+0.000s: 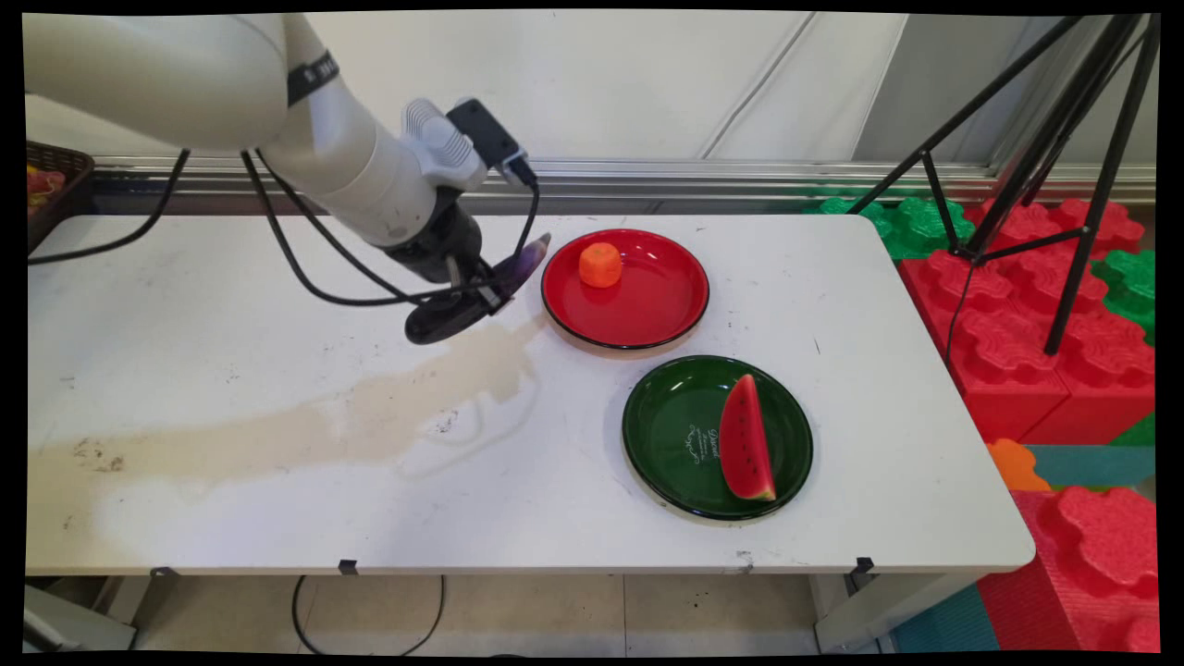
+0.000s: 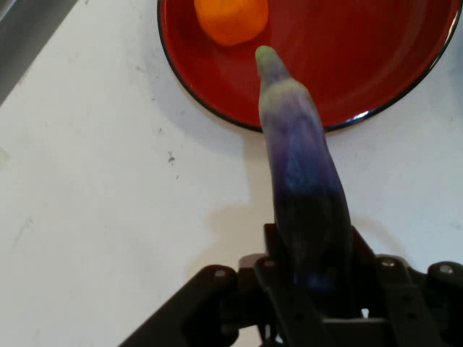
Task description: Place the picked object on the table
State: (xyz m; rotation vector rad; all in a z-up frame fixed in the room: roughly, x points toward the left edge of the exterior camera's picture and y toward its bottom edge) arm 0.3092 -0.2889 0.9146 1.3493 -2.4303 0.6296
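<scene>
- White table [image 1: 231, 481] w/ my arm's tan shadow across its left half; pale wall behind, red + green foam blocks [image 1: 1036, 305] and a black tripod [image 1: 1073, 148] off to the right.
- My gripper [image 1: 481, 287] hangs well above the table, just left of the red plate [image 1: 647, 319]; black cables loop under my wrist.
- My jaws are clamped on an eggplant [image 2: 304, 181] – main view shows it pinched near its middle, the thick dark end sticking out behind my fingers.
- Eggplant looks: long, slim, purple going near-black at the thick end, paler lilac toward the tip, small greenish cap at the very tip. Glossy skin, slight curve. Main view: it tilts, tip up and toward the red plate.
- Where it sits: off the table, in my grip; in hand view its tip overlaps the red plate's rim. Can't tell if the tip is truly above the plate or just short of it.
- Red plate holds one orange piece [image 1: 600, 264], roundish, toward the plate's far-left side. Not touching the eggplant.
- Green plate [image 1: 666, 435], nearer the cam and to the right, holds a watermelon slice [image 1: 745, 439], lying on its right half.
- Progress, as far as pics show: eggplant is lifted and held, on neither plate. The other two pieces each lie on a plate already.
- Wicker basket [image 1: 46, 185] at far left edge, coloured bits inside – too small to ID.
</scene>
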